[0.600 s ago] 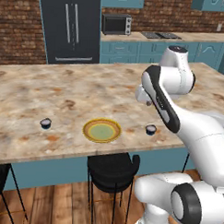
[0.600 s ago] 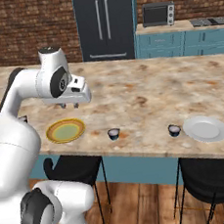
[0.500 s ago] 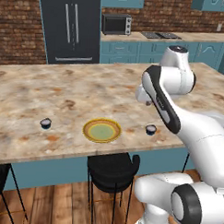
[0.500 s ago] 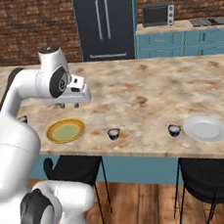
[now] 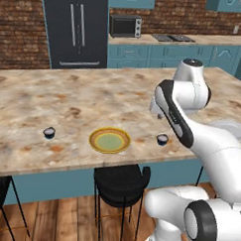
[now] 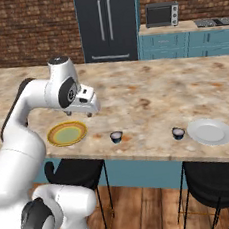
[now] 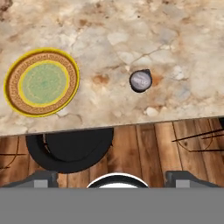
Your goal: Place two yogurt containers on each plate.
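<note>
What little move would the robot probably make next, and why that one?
Probably lower the claw toward the yogurt cup beside the yellow-rimmed plate. The claw hangs above the counter holding nothing, both that plate and the white plate hold no cups, and in the hand view this cup sits nearest, a short way from the gold plate.

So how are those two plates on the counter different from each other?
The yellow-rimmed plate has a gold patterned border and pale green centre; the white plate is plain. The yellow-rimmed plate lies just below the gripper, while the white plate lies far along the counter. A yogurt cup sits close beside the white plate; the cup nearest the yellow-rimmed plate stands further off. Both are round, shallow and empty.
</note>
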Tool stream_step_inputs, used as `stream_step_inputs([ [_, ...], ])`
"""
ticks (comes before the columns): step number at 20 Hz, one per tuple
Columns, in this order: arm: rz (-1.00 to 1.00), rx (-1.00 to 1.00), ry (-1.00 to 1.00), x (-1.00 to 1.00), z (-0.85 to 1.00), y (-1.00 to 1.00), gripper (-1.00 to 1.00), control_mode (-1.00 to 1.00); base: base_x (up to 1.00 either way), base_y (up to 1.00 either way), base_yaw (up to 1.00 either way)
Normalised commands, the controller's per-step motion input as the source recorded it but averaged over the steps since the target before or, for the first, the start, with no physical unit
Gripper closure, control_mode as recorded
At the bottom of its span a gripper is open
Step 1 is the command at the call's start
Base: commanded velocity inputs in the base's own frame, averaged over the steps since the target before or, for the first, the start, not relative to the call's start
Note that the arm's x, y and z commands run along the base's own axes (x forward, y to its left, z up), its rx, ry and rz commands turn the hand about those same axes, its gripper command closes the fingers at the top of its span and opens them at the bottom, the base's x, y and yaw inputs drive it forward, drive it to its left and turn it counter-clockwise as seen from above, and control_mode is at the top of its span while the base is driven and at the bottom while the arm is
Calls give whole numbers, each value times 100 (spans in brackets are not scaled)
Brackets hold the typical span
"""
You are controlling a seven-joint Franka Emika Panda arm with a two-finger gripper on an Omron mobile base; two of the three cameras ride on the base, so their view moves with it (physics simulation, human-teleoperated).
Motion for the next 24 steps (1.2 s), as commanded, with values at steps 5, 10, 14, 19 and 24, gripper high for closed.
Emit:
stream_step_inputs([
  [5,-13,5,8,62,-52,-61,-100,-100,0,0,0],
  [10,0,6,7,65,-50,-48,-100,-100,0,0,0],
  [14,0,1,11,56,-66,-44,-100,-100,0,0,0],
  [19,0,0,0,46,-66,-8,-100,-100,0,0,0],
  [24,1,-9,-9,36,-51,3,-100,-100,0,0,0],
])
